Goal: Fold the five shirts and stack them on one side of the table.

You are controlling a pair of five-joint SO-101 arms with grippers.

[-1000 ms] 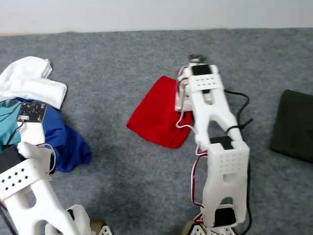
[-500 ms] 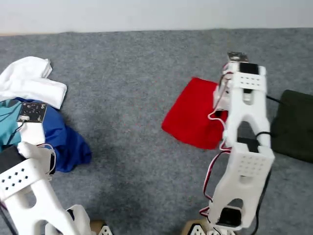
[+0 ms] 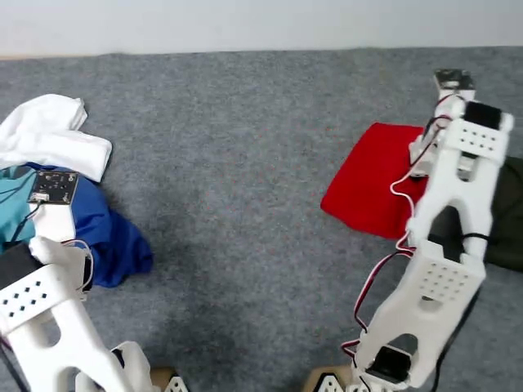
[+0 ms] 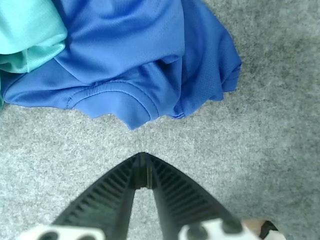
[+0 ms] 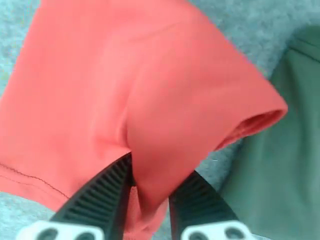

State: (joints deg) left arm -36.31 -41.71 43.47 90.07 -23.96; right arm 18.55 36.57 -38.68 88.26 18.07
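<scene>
Five shirts, two arms, one table; all positions are given from the red shirt.

- One table [image 3: 245, 122]: grey felt-like top, lying under the red shirt [image 3: 372, 188] and everything else.
- One right arm [image 3: 441, 278]: stands over the red shirt, covering one edge of it.
- One left arm [image 3: 49, 327]: well apart from the red shirt, across the table.
- Red shirt: folded, flat except for one lifted ridge.
- One blue shirt [image 3: 114, 237]: crumpled, well apart from the red shirt.
- One white shirt [image 3: 49, 135]: bunched, also well apart from the red shirt.
- One dark green shirt [image 3: 513, 204]: folded, just beside the red shirt, whose lifted ridge overhangs its edge.
- One teal shirt [image 3: 12, 196]: farthest from the red shirt.
- One right gripper [image 5: 157, 172]: fingers narrowly parted, pinching the ridge of the red shirt.
- One left gripper [image 4: 144, 160]: fingers pressed tip to tip with nothing between them, over bare table, far from the red shirt.

Change: a second ago the red shirt lay mid-table with a wide gap to the dark green shirt. The right arm has since dragged it across to meet that shirt. The left arm and the other shirts are unmoved.
</scene>
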